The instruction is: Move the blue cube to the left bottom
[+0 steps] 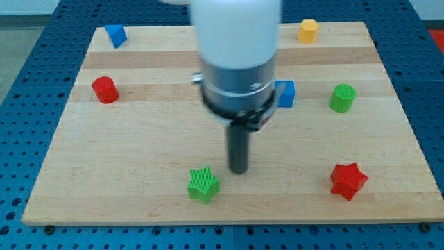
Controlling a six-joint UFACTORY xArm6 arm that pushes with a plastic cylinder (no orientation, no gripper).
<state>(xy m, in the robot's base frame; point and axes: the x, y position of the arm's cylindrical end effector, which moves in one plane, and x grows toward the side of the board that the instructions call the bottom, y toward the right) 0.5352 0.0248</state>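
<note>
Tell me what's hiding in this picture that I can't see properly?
- blue cube: in the camera view its left part is behind the arm's grey body.
- Board: a strip of its top middle is hidden by the arm too.
- Arm: its upper part is cut off by the view's top and looks blurred.
- my tip shows clearly, right of the green star.

My tip (238, 169) points straight down beneath the upright white arm (236, 42).
</note>
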